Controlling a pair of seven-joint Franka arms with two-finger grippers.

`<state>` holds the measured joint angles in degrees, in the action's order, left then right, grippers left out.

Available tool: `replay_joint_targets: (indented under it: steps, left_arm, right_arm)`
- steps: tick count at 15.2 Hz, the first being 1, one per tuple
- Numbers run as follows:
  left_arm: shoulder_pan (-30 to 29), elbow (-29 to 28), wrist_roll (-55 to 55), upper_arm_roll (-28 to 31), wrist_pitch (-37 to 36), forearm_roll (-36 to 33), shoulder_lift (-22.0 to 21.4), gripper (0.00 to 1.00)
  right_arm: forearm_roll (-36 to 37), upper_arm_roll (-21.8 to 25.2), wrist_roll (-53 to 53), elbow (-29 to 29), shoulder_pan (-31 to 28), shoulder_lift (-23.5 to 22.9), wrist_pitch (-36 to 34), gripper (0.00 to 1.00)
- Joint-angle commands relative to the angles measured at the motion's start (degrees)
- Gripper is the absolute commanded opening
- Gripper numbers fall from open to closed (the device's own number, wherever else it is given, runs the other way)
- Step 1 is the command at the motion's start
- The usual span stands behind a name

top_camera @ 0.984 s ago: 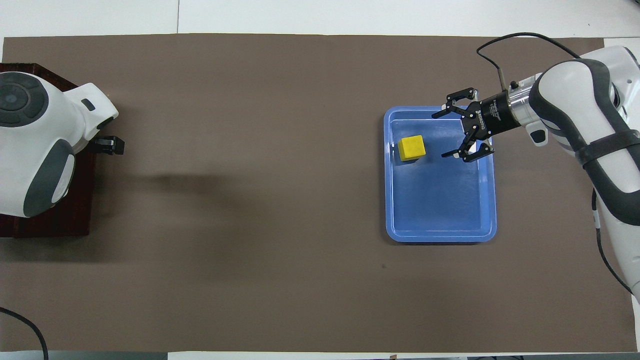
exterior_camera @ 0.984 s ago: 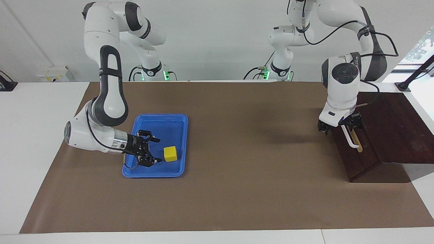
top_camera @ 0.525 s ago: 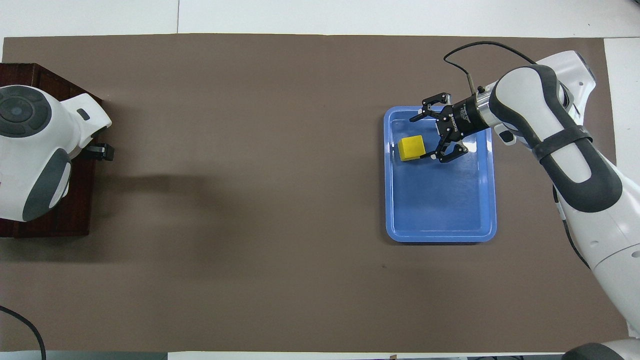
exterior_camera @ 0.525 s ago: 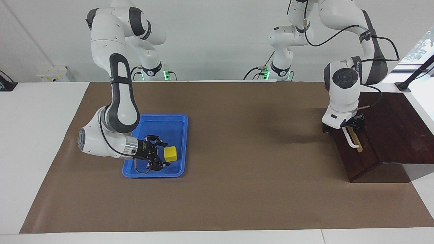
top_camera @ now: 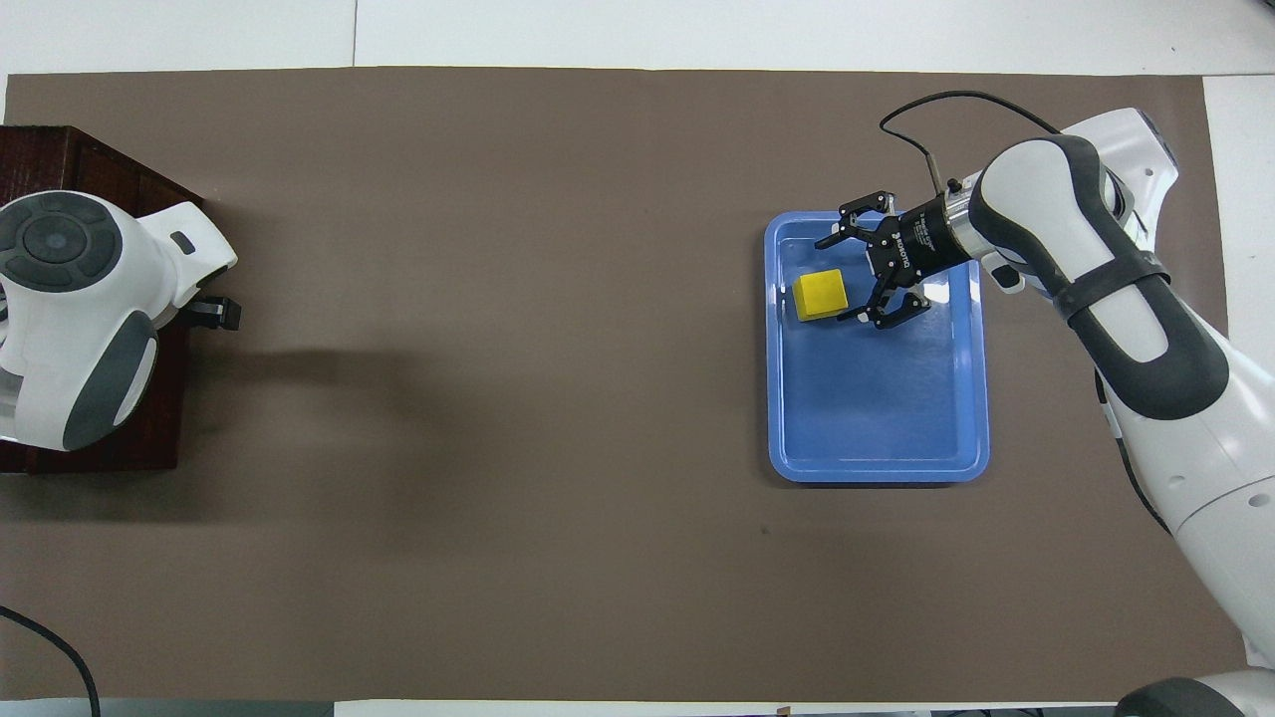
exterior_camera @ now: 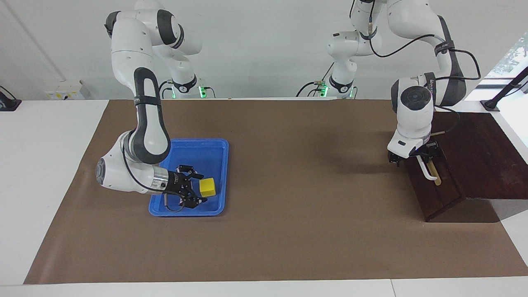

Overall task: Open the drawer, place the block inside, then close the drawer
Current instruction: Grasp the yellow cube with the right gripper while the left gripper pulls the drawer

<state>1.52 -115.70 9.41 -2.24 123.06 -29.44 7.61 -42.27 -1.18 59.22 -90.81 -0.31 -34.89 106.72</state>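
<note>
the right gripper [exterior_camera: 197,190] lies low in the blue tray [exterior_camera: 214,148], fingers spread just beside the yellow block [exterior_camera: 207,187] but not yet closed on it, apparently lined up for a sideways pinch. the left gripper [exterior_camera: 414,156] hangs open at the white handle [exterior_camera: 427,169] of the shut drawer [exterior_camera: 437,187], likely to hook it. brown paper [exterior_camera: 288,231] covers the white table [exterior_camera: 37,165]; a plain white wall [exterior_camera: 255,41] stands at the robots' end.

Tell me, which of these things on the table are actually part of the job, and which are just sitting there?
Part of the job:
- yellow block, lying in the tray
- drawer, shut, in the dark wooden box
- right gripper, open beside the block
- left gripper, open at the drawer's white handle

Just there:
- blue tray
- brown mat
</note>
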Motion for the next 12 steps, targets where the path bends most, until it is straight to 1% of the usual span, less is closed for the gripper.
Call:
replay_joint_targets:
  steps: [1, 4, 5, 6, 8, 9, 12]
  left_arm:
    - [-0.03, -1.81, 0.96, -0.22, 1.66, -1.41, -0.93, 1.00]
    - [0.15, -1.81, 0.79, -0.30, 1.57, -1.41, -0.93, 1.00]
    - [0.24, -1.81, 0.61, -0.30, 1.66, -1.41, -0.93, 1.00]
    - [0.76, -1.81, 0.53, -0.39, 1.66, -1.41, -0.93, 1.00]
    - [1.81, -1.81, 0.52, -0.39, 1.13, -1.41, -1.02, 1.00]
    - [2.60, -1.81, 0.61, -0.39, 0.96, -1.32, -1.10, 1.00]
    - [4.36, -1.81, 0.79, -0.39, -0.27, -1.15, -1.19, 1.00]
  right_arm:
    - [0.25, -0.14, -1.48, -0.42, -0.13, 0.09, 0.16, 1.00]
    - [1.22, -0.14, -1.48, -0.42, -0.13, 0.09, -0.02, 1.00]
    - [1.22, -0.14, -1.48, -0.42, -0.13, 0.09, -0.02, 0.93]
    - [1.22, -0.14, -1.13, -0.51, -0.13, 0.09, -0.02, 0.73]
    - [1.22, -0.14, 0.36, -0.51, -0.13, 0.09, 0.07, 0.06]
    - [1.13, -0.14, 1.67, -0.33, -0.13, 0.17, 0.07, 0.00]
    - [1.40, -0.14, 1.86, 0.11, -0.57, 0.61, -0.28, 0.00]
